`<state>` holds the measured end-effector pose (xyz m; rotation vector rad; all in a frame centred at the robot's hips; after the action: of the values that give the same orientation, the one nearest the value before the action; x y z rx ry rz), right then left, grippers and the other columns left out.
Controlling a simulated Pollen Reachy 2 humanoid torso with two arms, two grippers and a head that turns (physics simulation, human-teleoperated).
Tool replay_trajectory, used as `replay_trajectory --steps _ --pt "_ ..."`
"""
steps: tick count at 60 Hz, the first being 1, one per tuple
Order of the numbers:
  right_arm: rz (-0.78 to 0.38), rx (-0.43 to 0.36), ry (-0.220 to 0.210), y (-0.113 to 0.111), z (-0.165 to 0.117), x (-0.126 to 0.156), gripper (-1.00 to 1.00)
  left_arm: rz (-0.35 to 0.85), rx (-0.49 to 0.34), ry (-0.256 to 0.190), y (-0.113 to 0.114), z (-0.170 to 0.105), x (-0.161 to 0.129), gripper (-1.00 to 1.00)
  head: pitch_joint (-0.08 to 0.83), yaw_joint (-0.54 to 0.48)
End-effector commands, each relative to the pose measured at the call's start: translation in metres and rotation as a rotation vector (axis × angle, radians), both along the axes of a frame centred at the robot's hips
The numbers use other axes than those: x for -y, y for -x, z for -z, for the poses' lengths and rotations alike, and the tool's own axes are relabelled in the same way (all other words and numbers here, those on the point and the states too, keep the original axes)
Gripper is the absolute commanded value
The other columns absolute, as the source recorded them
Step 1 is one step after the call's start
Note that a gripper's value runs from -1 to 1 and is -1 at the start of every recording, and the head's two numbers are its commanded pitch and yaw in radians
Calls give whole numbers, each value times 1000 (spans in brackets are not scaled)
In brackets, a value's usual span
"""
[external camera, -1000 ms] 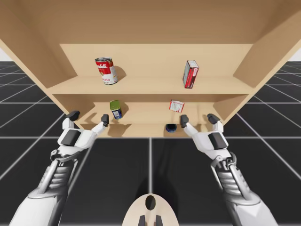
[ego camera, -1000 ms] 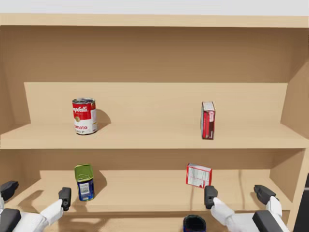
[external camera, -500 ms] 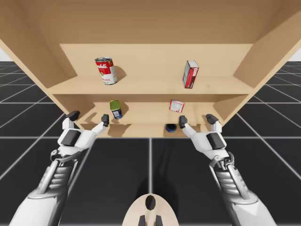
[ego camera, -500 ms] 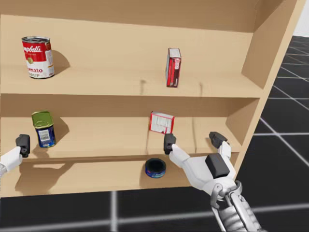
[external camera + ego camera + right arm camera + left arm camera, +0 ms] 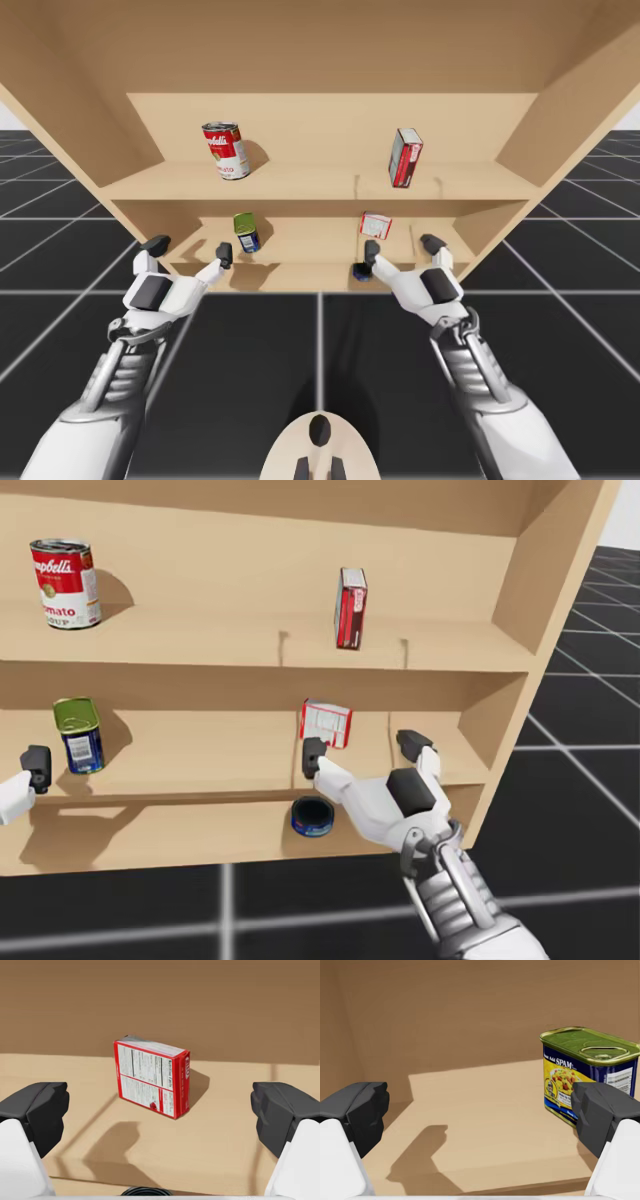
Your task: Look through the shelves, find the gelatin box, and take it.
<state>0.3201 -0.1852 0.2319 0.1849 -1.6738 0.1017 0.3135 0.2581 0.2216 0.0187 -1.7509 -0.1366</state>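
With right end effector (image 5: 159, 1112) spread apart, centre on small red box (image 5: 151, 1077), likely gelatin; advance squarely, then close.

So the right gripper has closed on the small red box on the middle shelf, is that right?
No, it has not closed. My right gripper is open, its fingers standing wide apart, and the small red box on the middle shelf stands ahead of it, touching neither finger. The right wrist view shows this.
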Motion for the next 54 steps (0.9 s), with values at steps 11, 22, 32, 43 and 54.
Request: replay_trajectory --steps 11,22,32,43,54 --pt "18 -59 -11 -31 -1 -53 -1000 1 1 6 0 -1 -2 -1000 396 -187" --pt "73 -127 -18 -58 7 -66 -1000 0 1 9 -1 -1 -4 -1000 394 -186" --pt "103 -160 -21 -75 16 -76 -1000 -1 1 9 -1 -1 -4 -1000 397 -186" --pt "121 -165 -17 -87 21 -82 -1000 -1 2 11 -1 -1 -4 -1000 400 -184" --pt "117 -174 -11 -97 25 -87 -1000 -2 4 12 -1 -2 -5 -1000 402 -178"
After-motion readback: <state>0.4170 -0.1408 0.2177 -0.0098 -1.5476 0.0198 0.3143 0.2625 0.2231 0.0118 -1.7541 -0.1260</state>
